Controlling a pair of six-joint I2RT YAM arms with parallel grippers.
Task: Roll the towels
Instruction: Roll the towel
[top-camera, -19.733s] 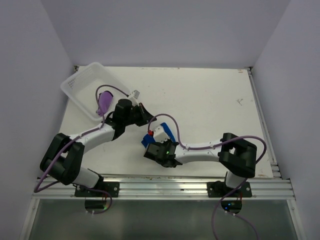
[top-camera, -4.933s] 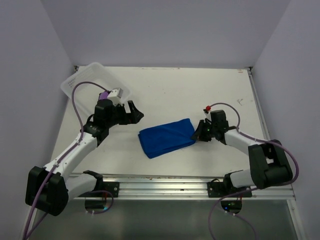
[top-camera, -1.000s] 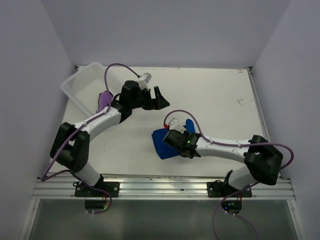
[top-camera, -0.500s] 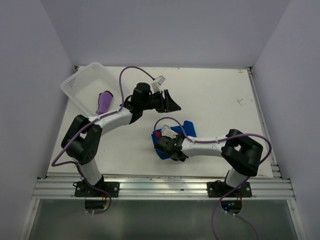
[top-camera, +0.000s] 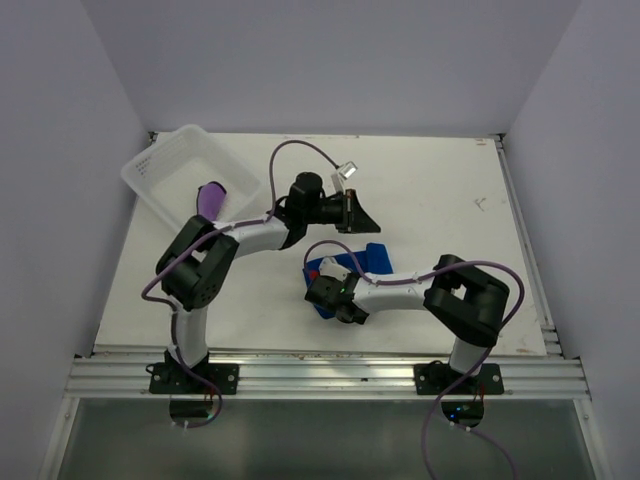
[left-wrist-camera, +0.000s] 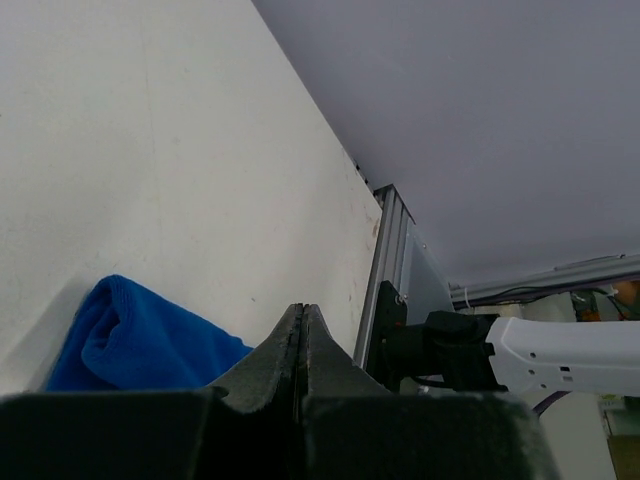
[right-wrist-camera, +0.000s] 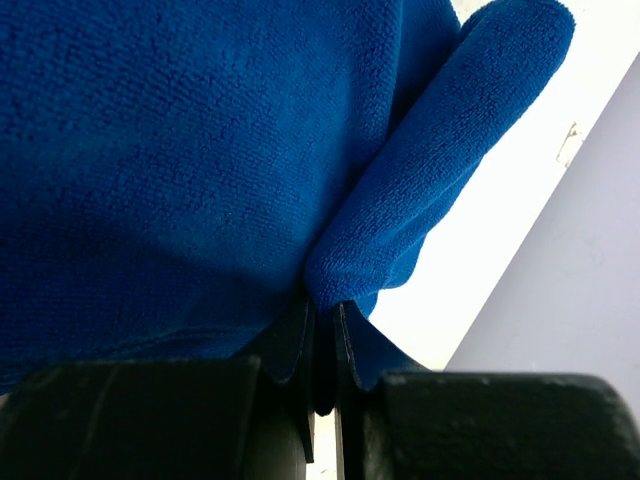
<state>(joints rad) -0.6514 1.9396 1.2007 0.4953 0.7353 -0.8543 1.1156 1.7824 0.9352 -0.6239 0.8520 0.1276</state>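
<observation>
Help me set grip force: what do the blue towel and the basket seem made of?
The blue towel: soft microfibre-like cloth, matte; a fine fuzzy nap shows close up. The basket: probably plastic, translucent white and smooth, with small holes in its wall.

A white plastic basket (top-camera: 165, 168) sits at an angle on the far left corner of a white table (top-camera: 430, 190). A metal rail (top-camera: 320, 372) runs along its near edge.

No legible text, labels, brands or numbers in any view. Nothing printed shows on the blue towel (top-camera: 378, 254), white basket (top-camera: 178, 163) or table (top-camera: 430, 190). The small dark mark (top-camera: 481, 203) on the table is too small to read.
</observation>
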